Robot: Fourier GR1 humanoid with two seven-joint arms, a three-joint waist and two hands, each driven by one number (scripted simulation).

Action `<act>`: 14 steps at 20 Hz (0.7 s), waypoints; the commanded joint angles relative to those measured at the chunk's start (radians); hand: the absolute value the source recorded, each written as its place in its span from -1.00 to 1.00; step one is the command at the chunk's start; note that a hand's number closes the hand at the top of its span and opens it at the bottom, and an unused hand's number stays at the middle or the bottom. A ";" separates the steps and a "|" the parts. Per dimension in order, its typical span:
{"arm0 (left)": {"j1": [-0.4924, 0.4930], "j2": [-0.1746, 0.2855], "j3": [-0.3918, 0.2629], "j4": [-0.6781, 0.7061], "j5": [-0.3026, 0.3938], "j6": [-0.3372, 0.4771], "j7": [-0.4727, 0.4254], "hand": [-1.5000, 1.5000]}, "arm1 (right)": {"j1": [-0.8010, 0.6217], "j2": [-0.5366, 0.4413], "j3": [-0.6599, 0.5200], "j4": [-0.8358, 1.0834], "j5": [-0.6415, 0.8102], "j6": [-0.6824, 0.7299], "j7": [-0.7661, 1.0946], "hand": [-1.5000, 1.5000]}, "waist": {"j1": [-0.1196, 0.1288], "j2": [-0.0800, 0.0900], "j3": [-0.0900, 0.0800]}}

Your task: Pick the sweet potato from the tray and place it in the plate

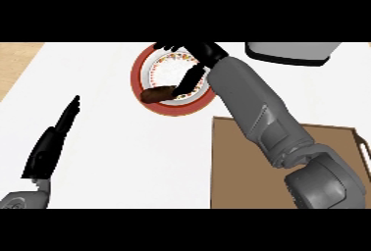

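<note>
The brown sweet potato [158, 93] lies on the lower left part of the red-rimmed plate [179, 108], near the counter's far side. My right hand [201, 53] hovers over the plate, reached across from the lower right. Its thumb stretches down and left toward the sweet potato's right end, and the fingers point left over the plate's far rim. Nothing is curled round the sweet potato. The brown tray [333, 142] sits at the lower right, partly hidden by my right forearm. My left hand [49, 144] rests open at the left, fingers straight and pointing up.
A grey-white appliance [291, 52] stands at the back right, close to my right arm. The white counter [123, 162] spreads between the left hand and the tray. A wooden strip [16, 59] shows at the far left edge.
</note>
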 commanded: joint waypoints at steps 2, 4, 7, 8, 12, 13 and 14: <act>-0.002 -0.018 0.003 0.033 -0.009 0.020 -0.018 0.00 | 0.009 0.000 -0.116 -0.014 -0.129 -0.041 -0.011 -1.00 | -0.017 0.000 0.000; 0.027 0.001 0.026 0.017 0.011 0.006 -0.013 0.00 | 0.000 0.000 -0.149 -0.034 -0.160 -0.065 0.026 -1.00 | -0.038 -0.005 0.001; 0.022 0.007 0.037 0.010 0.012 0.010 -0.015 0.00 | -0.018 -0.022 -0.192 -0.048 -0.197 -0.083 0.086 -1.00 | -0.041 0.001 0.000; 0.028 -0.022 0.002 -0.022 -0.015 0.032 0.023 0.00 | 0.019 -0.041 -0.209 -0.045 -0.215 -0.059 0.058 -1.00 | -0.049 0.000 0.002; 0.038 -0.016 0.009 0.014 -0.013 0.022 -0.022 0.00 | 0.048 -0.109 -0.286 -0.053 -0.295 0.075 0.014 -1.00 | -0.048 0.007 0.002; 0.028 -0.008 0.027 -0.004 0.001 0.022 -0.023 0.00 | 0.049 -0.149 -0.294 -0.060 -0.302 0.100 0.006 -1.00 | -0.036 0.012 0.002; 0.020 0.005 0.037 0.009 0.009 0.008 -0.024 0.00 | 0.072 -0.178 -0.292 -0.060 -0.300 0.124 -0.016 -1.00 | -0.038 0.017 0.002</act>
